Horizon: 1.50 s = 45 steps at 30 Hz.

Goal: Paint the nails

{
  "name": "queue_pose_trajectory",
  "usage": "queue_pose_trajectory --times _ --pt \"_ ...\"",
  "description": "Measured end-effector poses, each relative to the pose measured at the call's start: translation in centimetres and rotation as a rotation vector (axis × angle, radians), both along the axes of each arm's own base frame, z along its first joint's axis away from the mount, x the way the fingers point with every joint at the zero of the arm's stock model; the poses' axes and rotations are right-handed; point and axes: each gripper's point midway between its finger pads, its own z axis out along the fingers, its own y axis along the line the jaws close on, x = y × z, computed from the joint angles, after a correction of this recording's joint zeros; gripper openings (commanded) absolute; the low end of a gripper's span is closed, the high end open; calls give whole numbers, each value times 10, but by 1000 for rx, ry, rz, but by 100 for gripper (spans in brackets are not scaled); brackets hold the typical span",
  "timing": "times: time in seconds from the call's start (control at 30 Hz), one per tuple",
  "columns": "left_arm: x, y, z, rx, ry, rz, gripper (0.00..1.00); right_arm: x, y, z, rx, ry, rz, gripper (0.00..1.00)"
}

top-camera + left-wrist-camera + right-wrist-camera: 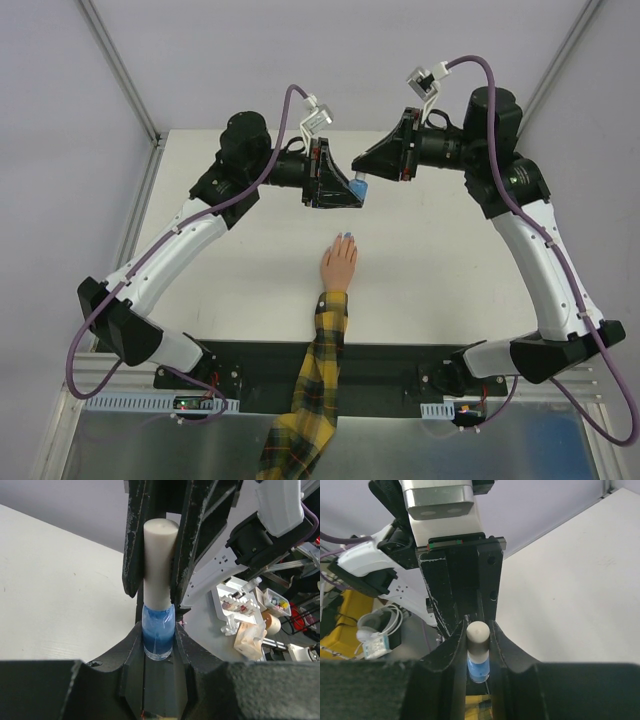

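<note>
White table [440, 260], bearing the hand and sleeve. Left arm [170, 250] and right arm [535, 250], both reaching inward so that their ends meet above the far middle of the table. Yellow-black plaid sleeve [318, 380], lying from the near edge toward the centre. Peach-coloured hand [338, 265], flat on the table, fingers pointing away from the bases. Left gripper [158, 642], clamped tight on the glass body of a small blue bottle [158, 630], held aloft. Right gripper [478, 636], fingers pressed against either side of the white cap [160, 565]. The nails [346, 236], at the fingertips, near and below the bottle but apart from it; one shows light blue, the rest too small to tell.
</note>
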Motion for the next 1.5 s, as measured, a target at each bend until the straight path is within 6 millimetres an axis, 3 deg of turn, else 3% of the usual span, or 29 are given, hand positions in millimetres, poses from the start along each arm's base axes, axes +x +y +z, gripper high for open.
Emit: queue_pose_trajectory --times 0.17,0.3,0.43,0.53,0.6,0.63,0.73,0.83,1.03,1.17,1.37,1.5 --pt "22 -6 -6 40 11 98 0 15 -1 -6 -59 -68 -144 0" --pt "54 -6 -16 104 -20 272 0 42 -4 -13 -212 -66 -527 1" --pt "68 -10 -10 125 -72 362 0 59 -15 -7 -283 -61 -761 0" --pt "72 -16 -15 143 -93 386 0 64 -26 -13 -299 -31 -846 1" --pt "72 -18 -20 155 -96 388 0 65 -28 -17 -312 -24 -861 10" --pt "73 -18 -21 159 -97 389 0 65 -29 -18 -317 -23 -862 23" --pt "72 -17 -24 157 -106 387 0 62 -26 -19 -324 -24 -838 43" --pt "80 -10 -22 137 -124 431 0 51 -25 -33 -382 -9 -751 61" --pt "72 -4 -31 126 -90 391 0 39 -27 -30 -366 -23 -575 91" --pt "55 -8 -31 109 -52 294 0 24 -28 -19 -278 -32 -431 91" --pt "27 -12 -16 44 -35 137 0 11 -19 -19 -122 33 -224 57" --pt "15 -13 -8 14 -29 67 0 13 -15 -21 -67 80 -147 52"
